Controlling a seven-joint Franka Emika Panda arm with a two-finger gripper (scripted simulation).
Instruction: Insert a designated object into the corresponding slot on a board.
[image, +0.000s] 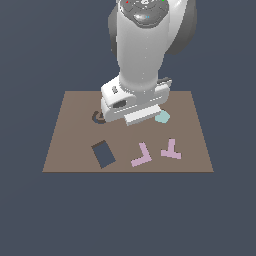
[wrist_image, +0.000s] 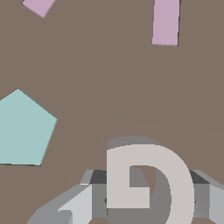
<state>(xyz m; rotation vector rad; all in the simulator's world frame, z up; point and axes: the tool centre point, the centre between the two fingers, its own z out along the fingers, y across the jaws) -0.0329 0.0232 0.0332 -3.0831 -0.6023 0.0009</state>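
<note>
The off-white G block (wrist_image: 148, 175) sits between my gripper's (wrist_image: 149, 199) two grey fingers (wrist_image: 85, 201), whose dark pads touch its two sides just above the board (image: 75, 135). The gripper is shut on the block. In the exterior view the arm's white hand (image: 131, 100) hangs low over the back middle of the brown board and hides both block and fingers. The G-shaped slot (image: 98, 118) peeks out as a dark curve with a brownish rim just at the hand's side, toward the exterior view's left; the hand partly covers it.
A pale cyan polygon piece (image: 162, 117) (wrist_image: 24, 129) lies close beside the hand on the exterior view's right. Two pink angular pieces (image: 141, 155) (image: 171, 149) lie nearer the front. A dark tilted rectangular hole (image: 103, 153) is at front left.
</note>
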